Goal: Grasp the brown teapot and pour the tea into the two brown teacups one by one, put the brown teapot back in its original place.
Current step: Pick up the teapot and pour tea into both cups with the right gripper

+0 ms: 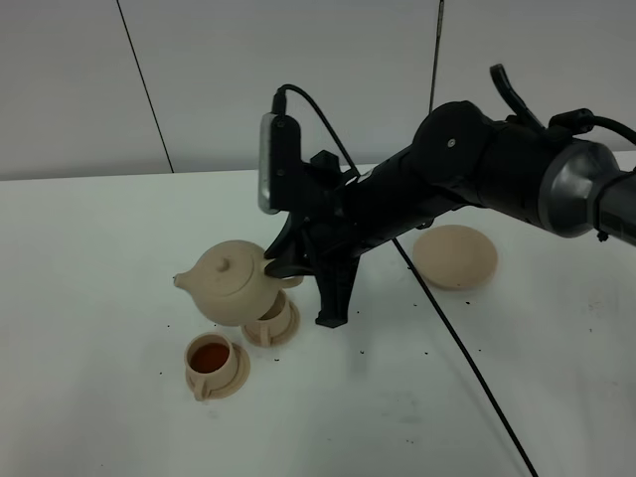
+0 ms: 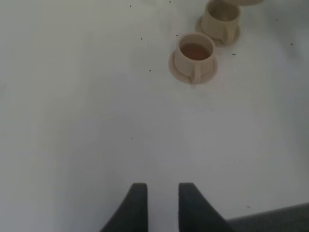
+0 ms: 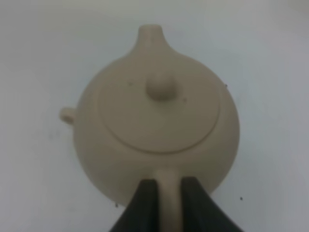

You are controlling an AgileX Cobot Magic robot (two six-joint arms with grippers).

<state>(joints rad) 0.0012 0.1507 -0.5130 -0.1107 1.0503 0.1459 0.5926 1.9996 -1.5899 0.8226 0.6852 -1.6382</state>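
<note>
My right gripper [image 1: 284, 268] reaches across from the right and is shut on the loop handle of the brown teapot [image 1: 231, 283], which it holds upright off the table, spout to the left. In the right wrist view the teapot [image 3: 157, 125] fills the frame, with the gripper [image 3: 169, 200] clamped on its handle. One teacup [image 1: 211, 360] holds dark tea on its saucer. The other teacup [image 1: 275, 316] sits partly hidden behind and below the pot. Both cups, the one with tea [image 2: 195, 52] and the other [image 2: 221, 19], show far ahead of my left gripper [image 2: 161, 195], whose fingers stand slightly apart with nothing between them.
The wide tan saucer [image 1: 455, 255] lies bare at the right, below my right arm. A black cable [image 1: 467, 363] runs diagonally over the white table toward the front. Small dark specks dot the tabletop around the cups.
</note>
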